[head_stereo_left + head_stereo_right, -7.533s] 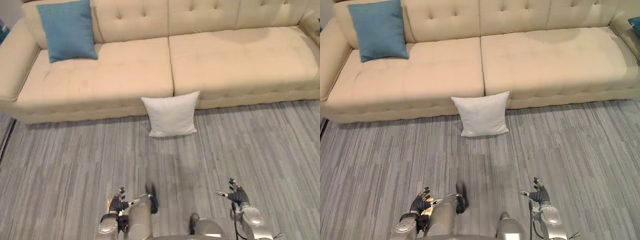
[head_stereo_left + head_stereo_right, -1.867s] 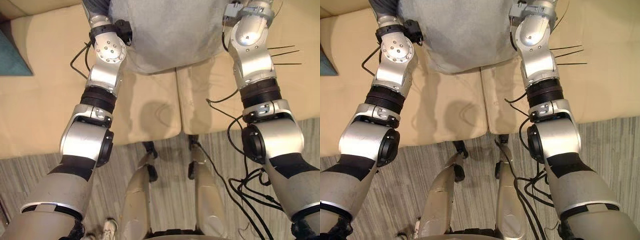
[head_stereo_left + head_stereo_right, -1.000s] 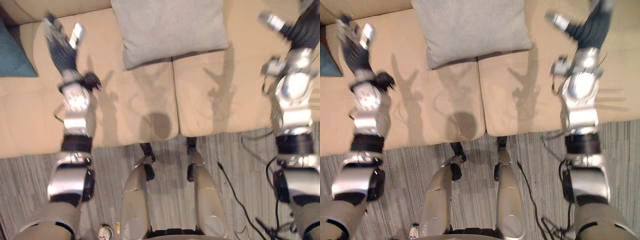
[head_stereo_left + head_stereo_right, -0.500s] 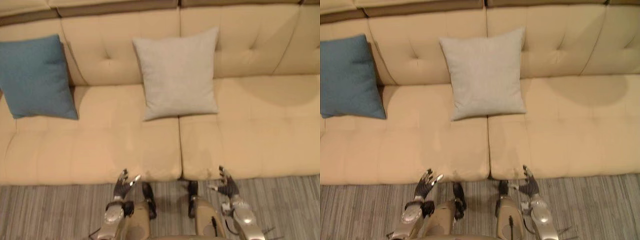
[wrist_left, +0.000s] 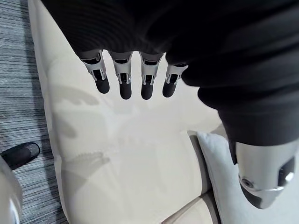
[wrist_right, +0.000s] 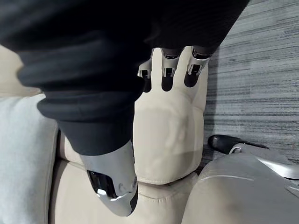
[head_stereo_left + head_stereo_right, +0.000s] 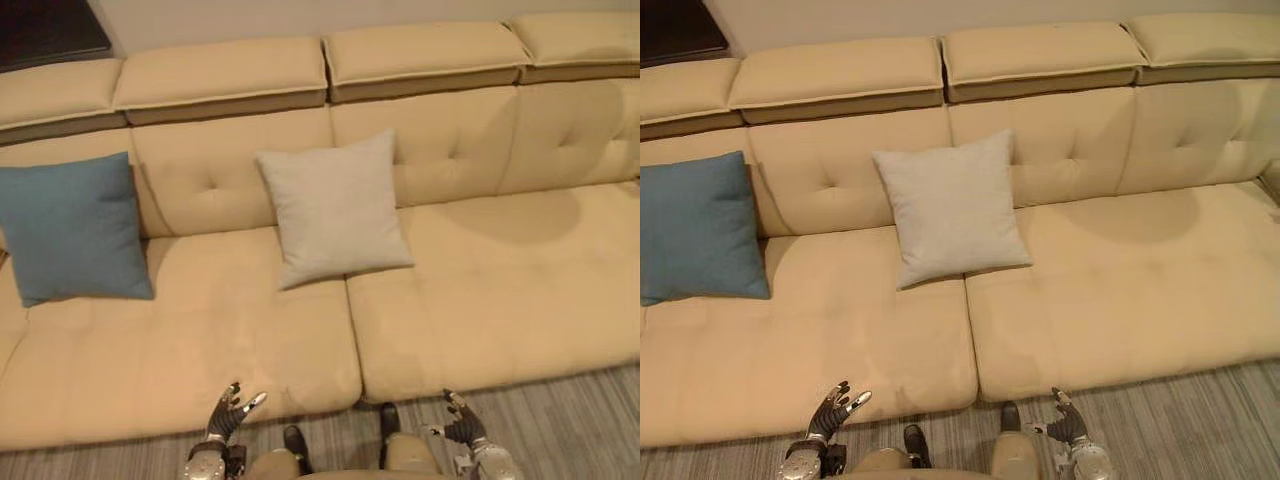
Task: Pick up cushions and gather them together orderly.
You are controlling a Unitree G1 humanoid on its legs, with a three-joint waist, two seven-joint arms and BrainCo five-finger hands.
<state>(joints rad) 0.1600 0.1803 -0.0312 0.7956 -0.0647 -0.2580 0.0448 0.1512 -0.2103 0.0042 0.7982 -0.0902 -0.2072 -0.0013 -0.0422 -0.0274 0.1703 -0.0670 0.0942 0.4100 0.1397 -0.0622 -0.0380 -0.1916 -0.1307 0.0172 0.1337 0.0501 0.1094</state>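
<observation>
Head camera: beige sofa [image 7: 500,280] spans the full frame width. Grey striped floor [image 7: 570,420] shows as a thin strip at the bottom right.

Grey cushion [image 7: 335,210] is at frame centre, leaning on the backrest [image 7: 225,175], slightly rotated. Its lower edge rests on the seat, with its middle just above the seat seam [image 7: 352,335].

Blue cushion [image 7: 70,230] is at mid-left, also propped on the backrest, with its left side at the frame edge. The two cushions are well apart, with open seat and one backrest panel between them.

Open room: there is a wide stretch of bare seat right of the grey cushion out to the right frame edge. A full seat depth lies in front of both cushions down to the front edge.

Left hand [image 7: 225,420] is at bottom centre-left, over the seat's front edge. In its wrist view the fingers [image 5: 122,79] are straight and spread wide with the thumb apart, and seat fabric shows below them without contact.

Right hand [image 7: 460,425] is at bottom centre-right, at the boundary between the front edge and the floor. Its fingers [image 6: 168,74] are straight and wide, over a seat corner with the floor beside it.
</observation>
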